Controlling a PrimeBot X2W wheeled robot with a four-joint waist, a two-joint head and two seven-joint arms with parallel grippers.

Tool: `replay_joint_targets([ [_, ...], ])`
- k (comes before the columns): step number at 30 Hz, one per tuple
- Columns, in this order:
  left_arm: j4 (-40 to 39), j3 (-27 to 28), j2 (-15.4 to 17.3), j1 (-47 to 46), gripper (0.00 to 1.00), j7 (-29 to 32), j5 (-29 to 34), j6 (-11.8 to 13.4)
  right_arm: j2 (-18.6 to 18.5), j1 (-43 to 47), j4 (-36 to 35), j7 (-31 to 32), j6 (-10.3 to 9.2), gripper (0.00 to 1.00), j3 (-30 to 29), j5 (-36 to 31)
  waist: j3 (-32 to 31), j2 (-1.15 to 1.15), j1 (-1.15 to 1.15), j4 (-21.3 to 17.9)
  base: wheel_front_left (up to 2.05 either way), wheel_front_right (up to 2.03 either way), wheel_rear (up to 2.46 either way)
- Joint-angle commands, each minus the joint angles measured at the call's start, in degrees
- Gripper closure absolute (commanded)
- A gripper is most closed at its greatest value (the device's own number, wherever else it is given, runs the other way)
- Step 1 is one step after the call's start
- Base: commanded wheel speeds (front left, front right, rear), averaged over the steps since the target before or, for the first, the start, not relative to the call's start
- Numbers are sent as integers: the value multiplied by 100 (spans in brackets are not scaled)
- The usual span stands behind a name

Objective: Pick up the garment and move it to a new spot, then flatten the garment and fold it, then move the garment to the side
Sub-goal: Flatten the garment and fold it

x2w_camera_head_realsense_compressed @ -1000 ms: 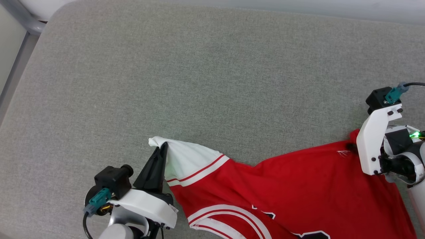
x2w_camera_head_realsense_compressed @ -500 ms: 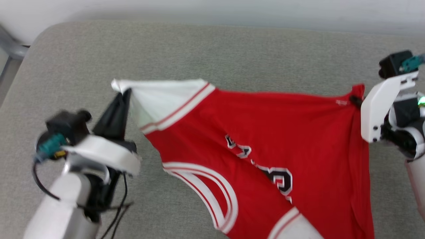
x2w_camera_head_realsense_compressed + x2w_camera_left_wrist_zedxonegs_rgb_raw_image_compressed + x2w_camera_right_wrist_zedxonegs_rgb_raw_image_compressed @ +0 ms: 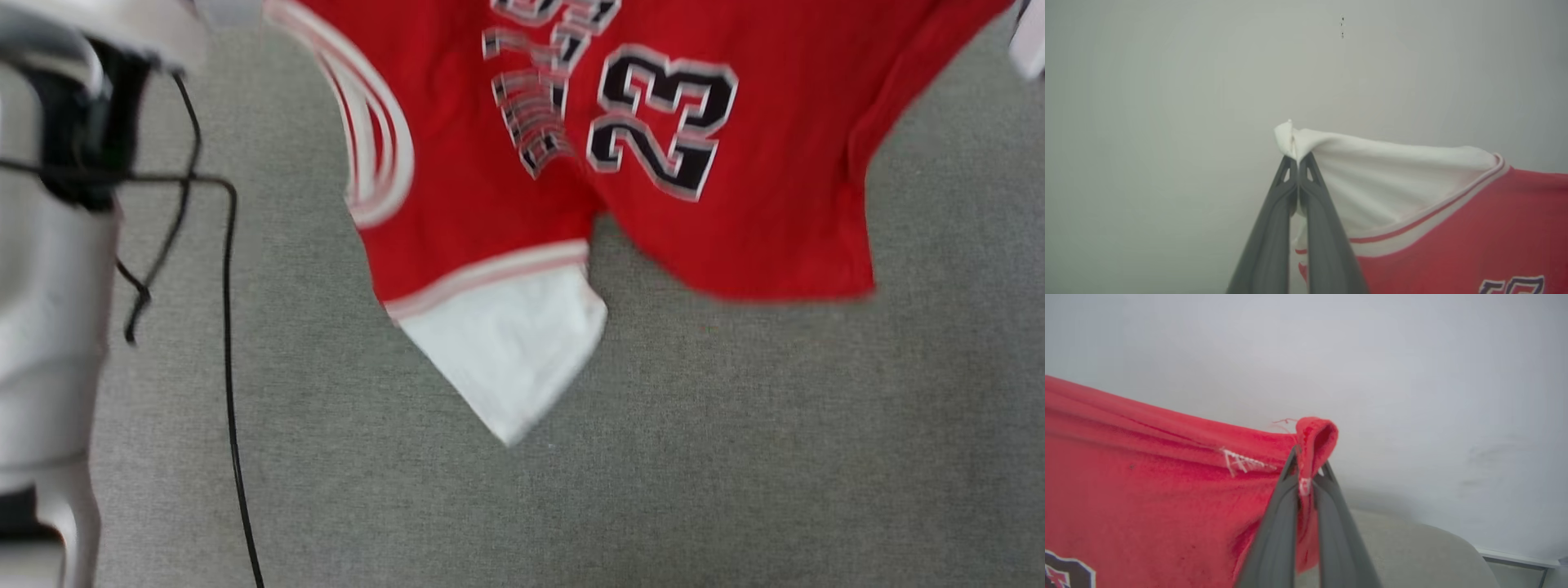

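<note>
The garment (image 3: 735, 188), red with a black white-outlined "23", hangs in the air over the grey cushion (image 3: 735, 449). One white sleeve (image 3: 510, 359) dangles lowest. My left gripper (image 3: 1298, 157) is shut on the tip of the other white sleeve (image 3: 1384, 179), seen in the left wrist view. In the right wrist view my right gripper (image 3: 1306, 467) is shut on a red corner of the garment (image 3: 1147, 477). The pale left forearm (image 3: 49, 327) fills the left edge of the head view.
A black cable (image 3: 229, 343) hangs down beside the left arm. The grey cushion spreads wide below the garment. A pale wall (image 3: 1412, 375) stands behind, and the cushion's rounded corner (image 3: 1433, 551) shows in the right wrist view.
Both arms have lifted the garment off the cushion and stretched it wide between them. The head view has tilted, so the grippers left it. The lettering came into view.
</note>
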Motion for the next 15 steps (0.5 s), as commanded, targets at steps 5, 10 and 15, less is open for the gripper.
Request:
replay_joint_targets([
  [5, 1042, 10, 47, -1425, 100, -342, 218, -142, 28, -1078, 406, -408, -12, 100, -156, -516, 339, 0, 0, -132, 0, 0, 0],
  [10, 1635, 65, -18, -2219, 100, -437, 158, -220, 23, -1791, 740, -562, -12, 100, -217, -756, 629, 0, 0, -160, 0, 0, 0],
  [15, 2235, 74, 31, -2902, 100, -550, 122, -332, 98, -2502, 1217, -805, -13, 100, -305, -834, 1043, 0, 0, -183, 0, 0, 0],
])
